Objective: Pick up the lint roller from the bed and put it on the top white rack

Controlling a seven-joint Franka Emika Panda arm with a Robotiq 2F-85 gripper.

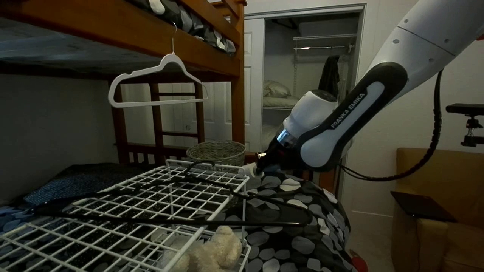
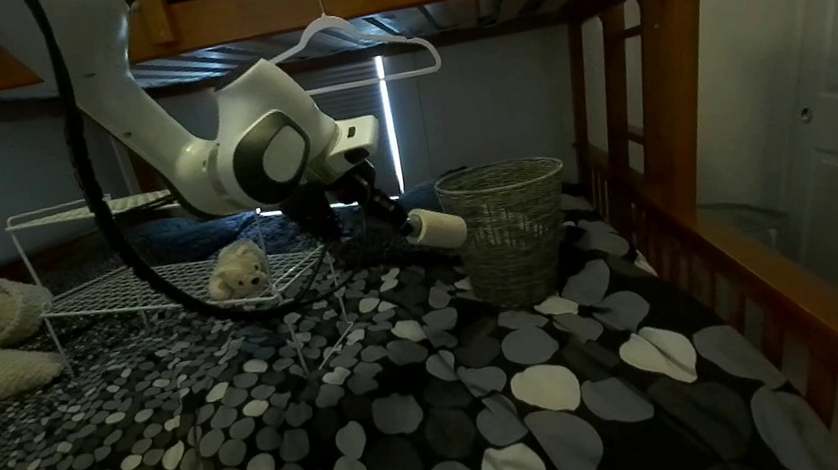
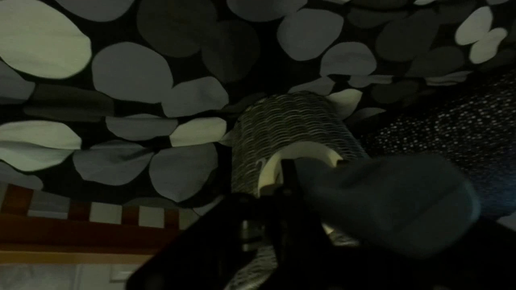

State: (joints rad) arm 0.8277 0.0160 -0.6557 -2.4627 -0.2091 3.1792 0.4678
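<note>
The lint roller, an off-white roll [image 2: 438, 229], is held tilted above the bed [image 2: 449, 423], in front of the wicker basket. In the wrist view its roll [image 3: 300, 151] overlaps the basket, and its grey handle [image 3: 395, 201] points back toward the camera. My gripper [image 2: 401, 219] is shut on the handle end; in the wrist view the dark fingers [image 3: 288, 177] lie against it, and part of the grip is in shadow. The top white rack [image 1: 177, 206] is a wire grid over the bed; it also shows behind the arm [image 2: 128, 204].
A black hanger [image 1: 124, 219] lies across the top rack. A teddy bear [image 2: 238, 272] sits on the lower shelf. The basket [image 2: 508, 238] stands on the bed beside the roller. A white hanger [image 1: 159, 102] hangs from the upper bunk rail. A wooden rail [image 2: 798, 293] edges the bed.
</note>
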